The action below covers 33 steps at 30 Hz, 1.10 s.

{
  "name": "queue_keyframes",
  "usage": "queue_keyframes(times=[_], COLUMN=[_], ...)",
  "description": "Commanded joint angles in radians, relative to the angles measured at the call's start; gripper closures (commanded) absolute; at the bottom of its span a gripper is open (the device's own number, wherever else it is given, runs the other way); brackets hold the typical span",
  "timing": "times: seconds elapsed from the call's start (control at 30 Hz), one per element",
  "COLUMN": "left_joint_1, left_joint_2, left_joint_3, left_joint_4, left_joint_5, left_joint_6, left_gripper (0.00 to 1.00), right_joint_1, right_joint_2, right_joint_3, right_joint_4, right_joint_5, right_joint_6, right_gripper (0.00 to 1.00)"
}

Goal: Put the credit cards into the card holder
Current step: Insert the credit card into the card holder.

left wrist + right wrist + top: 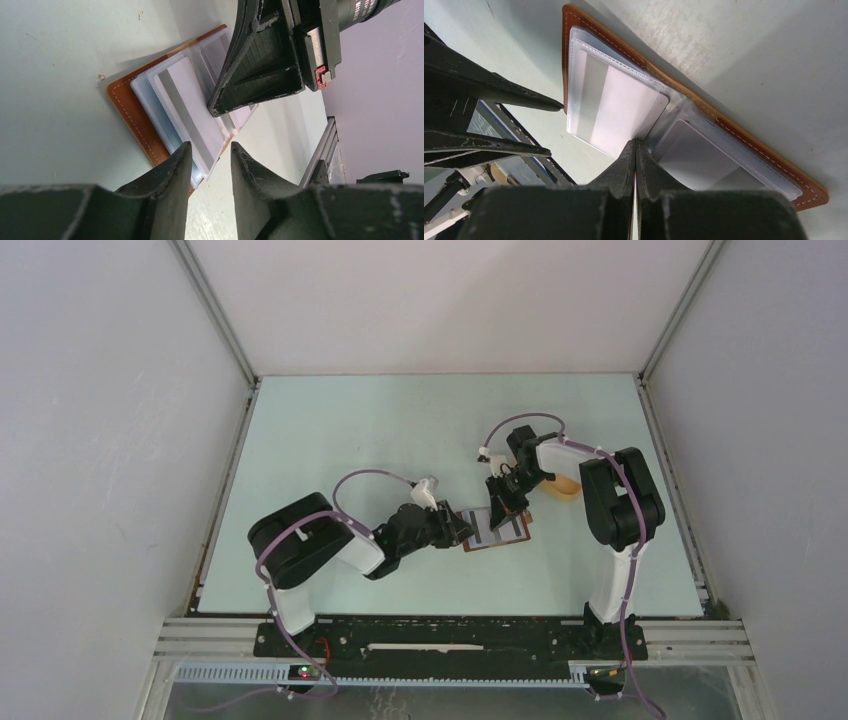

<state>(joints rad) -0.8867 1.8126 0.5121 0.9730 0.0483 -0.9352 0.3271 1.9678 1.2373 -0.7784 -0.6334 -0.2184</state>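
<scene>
The card holder lies open on the table, brown leather with clear sleeves. A pale credit card with a grey stripe sits in one sleeve, its end sticking out. A second pale card lies in the other sleeve. My right gripper is shut, its tips touching the sleeves at the fold, at the striped card's edge. It also shows in the top view. My left gripper is open and empty at the holder's edge, one finger over its corner. It shows in the top view too.
An orange-yellow tray lies just right of the right gripper, partly hidden by that arm. Both arms meet over the holder at mid-table. White walls enclose the table on three sides; the metal rail runs along the near edge.
</scene>
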Motion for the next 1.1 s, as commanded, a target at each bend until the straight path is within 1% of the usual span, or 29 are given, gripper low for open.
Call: queue_keyframes(times=[0.0, 0.37, 0.87, 1.07], left_joint_1=[0.003, 0.004, 0.005, 0.005], left_joint_2=[0.006, -0.002, 0.041, 0.041], left_joint_3=[0.046, 0.042, 0.093, 0.095], left_joint_4=[-0.013, -0.045, -0.058, -0.08], left_joint_5=[-0.013, -0.033, 0.009, 0.006], left_joint_6=[0.001, -0.005, -0.02, -0.028], left_gripper=[0.61, 0.61, 0.61, 0.61], right_joint_1=[-0.008, -0.007, -0.007, -0.009], right_joint_2=[0.009, 0.011, 0.007, -0.003], right_joint_3=[0.025, 0.025, 0.028, 0.031], right_joint_4=[-0.008, -0.007, -0.011, -0.019], right_joint_5=[0.009, 0.006, -0.001, -0.02], right_joint_6=[0.0, -0.001, -0.004, -0.013], right_gripper=[0.96, 0.96, 0.96, 0.94])
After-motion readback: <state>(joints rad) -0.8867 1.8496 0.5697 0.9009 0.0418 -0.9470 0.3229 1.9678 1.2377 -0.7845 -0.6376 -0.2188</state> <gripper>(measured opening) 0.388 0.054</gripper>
